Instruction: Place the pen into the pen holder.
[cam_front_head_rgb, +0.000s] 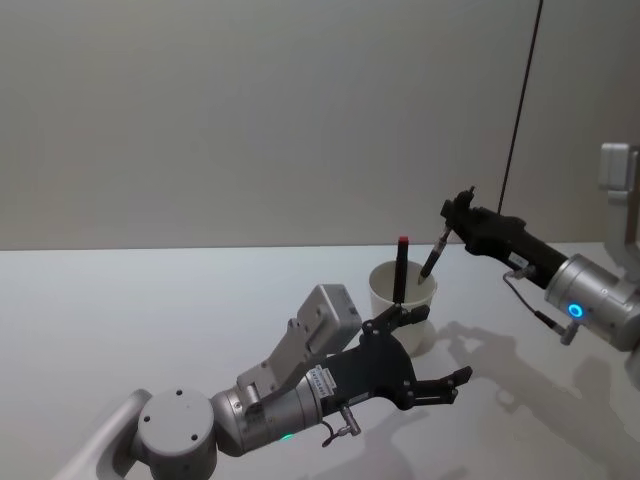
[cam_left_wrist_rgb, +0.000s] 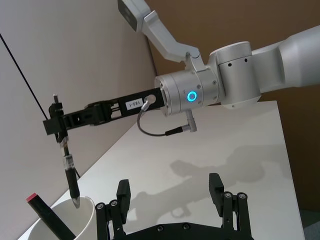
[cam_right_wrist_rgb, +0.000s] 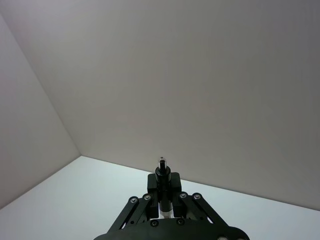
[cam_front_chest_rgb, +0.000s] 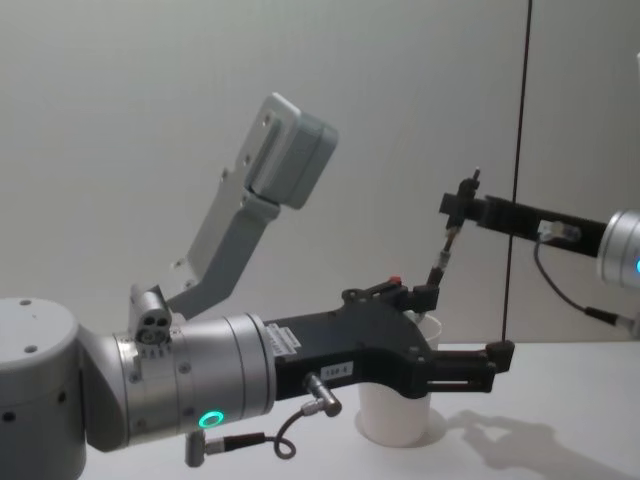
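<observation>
The pen (cam_front_head_rgb: 433, 255) is black and hangs tip-down from my right gripper (cam_front_head_rgb: 458, 213), which is shut on its upper end. Its tip (cam_left_wrist_rgb: 76, 201) hovers just above the rim of the pen holder (cam_front_head_rgb: 388, 295), a white paper cup on the table. A second pen with a red cap (cam_front_head_rgb: 401, 268) leans inside the cup. My left gripper (cam_front_head_rgb: 445, 344) is open and empty, low over the table just in front of the cup, with the cup (cam_left_wrist_rgb: 85, 220) outside its fingers (cam_left_wrist_rgb: 122, 191). From the chest, the held pen (cam_front_chest_rgb: 443, 258) shows above the cup (cam_front_chest_rgb: 395, 415).
The table (cam_front_head_rgb: 150, 320) is white and bare around the cup, with a plain wall behind it. A thin black cable (cam_front_head_rgb: 520, 110) hangs down the wall at the right. My left arm (cam_front_chest_rgb: 200, 390) shows large across the chest view.
</observation>
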